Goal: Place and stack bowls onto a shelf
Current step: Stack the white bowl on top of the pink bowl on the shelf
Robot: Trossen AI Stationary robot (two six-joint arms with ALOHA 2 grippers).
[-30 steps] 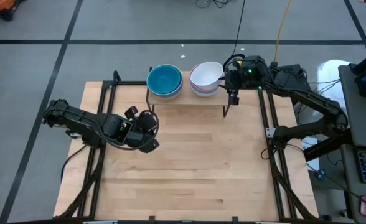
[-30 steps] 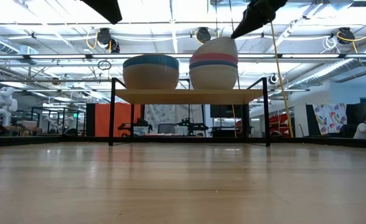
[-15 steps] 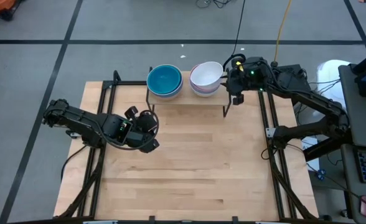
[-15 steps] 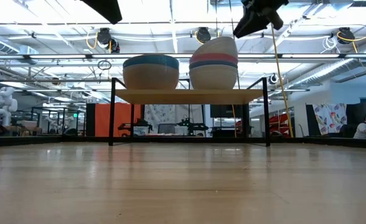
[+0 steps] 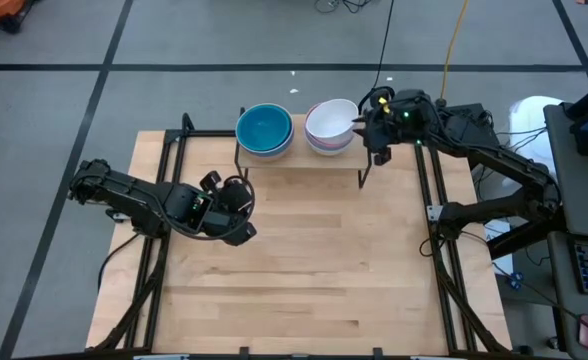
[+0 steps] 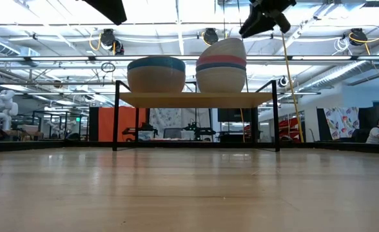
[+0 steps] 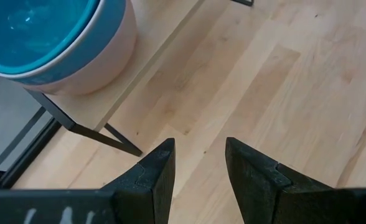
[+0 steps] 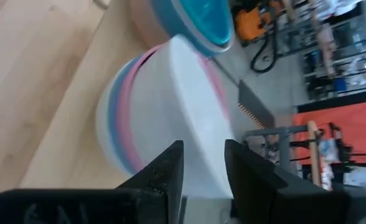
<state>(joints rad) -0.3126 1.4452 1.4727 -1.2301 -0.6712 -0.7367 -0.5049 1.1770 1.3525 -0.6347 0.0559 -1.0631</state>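
On the shelf (image 5: 299,157) at the table's far edge stand two stacks of bowls. The left stack (image 5: 264,130) has a teal bowl on top. The right stack (image 5: 329,128) has a white bowl on top, over pink and blue rims; in the low view this white bowl (image 6: 223,48) sits tilted, its right side higher. My right gripper (image 5: 364,125) hangs open at that bowl's right rim, and the white wall (image 8: 198,118) shows just beyond its fingers. My left gripper (image 5: 242,205) waits open over the table, near the shelf's left leg (image 7: 89,130). My right gripper comes at the white bowl's right rim (image 5: 355,120) from the table's right, slanting down. Whether a finger touches the rim, I cannot tell. The bowl rests in the stack.
Black frame rails run along the table's left (image 5: 159,200) and right (image 5: 429,210) sides. The wide wooden tabletop (image 5: 314,260) lies before the shelf. The teal stack (image 7: 46,37) stands on the shelf's left end, close ahead of my left gripper.
My right gripper has rolled about the line it points along, staying at the white bowl's rim. Both stacks stand as before.
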